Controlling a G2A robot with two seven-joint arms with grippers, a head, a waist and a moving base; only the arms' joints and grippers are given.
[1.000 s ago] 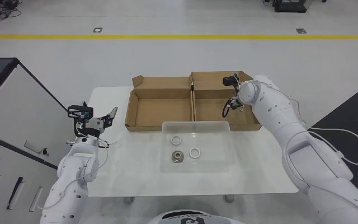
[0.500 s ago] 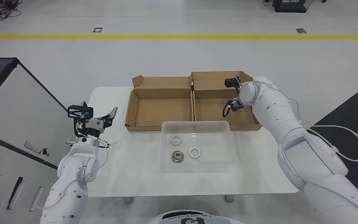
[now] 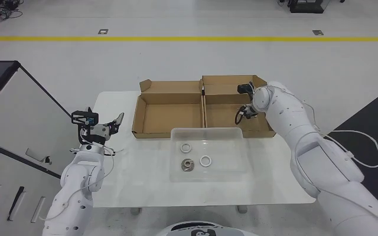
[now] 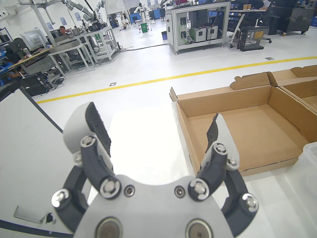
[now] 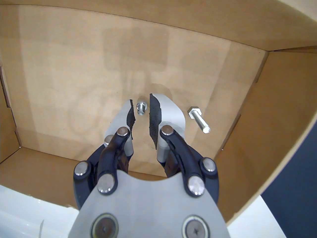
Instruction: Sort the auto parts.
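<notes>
Bolt handling: the small bolt [image 5: 141,108] is looking light, rigid and hard. Its round threaded shank is likely to be rolling or slipping, so the pads [image 5: 154,115] should be closing across the shank just under the head.
Bolt position: it is lying on the floor of the right cardboard box [image 5: 148,13], under the gap between the fingertips, apparently touching neither pad.
Right end effector [image 5: 141,99]: it is hanging low inside that box, fingers narrowly parted, pinching nothing.
Second bolt [image 5: 198,119]: longer, it is lying on the same floor, just beside the fingers but apart from them.
Left end effector [image 4: 154,111]: it is hovering over the left edge of the bench [image 3: 142,177], fingers spread wide, holding nothing.
Clear tray [image 3: 207,133]: it is sitting just near of both boxes, carrying two white rings [image 3: 185,147] and a metal hub [image 3: 186,165] awaiting sorting.
</notes>
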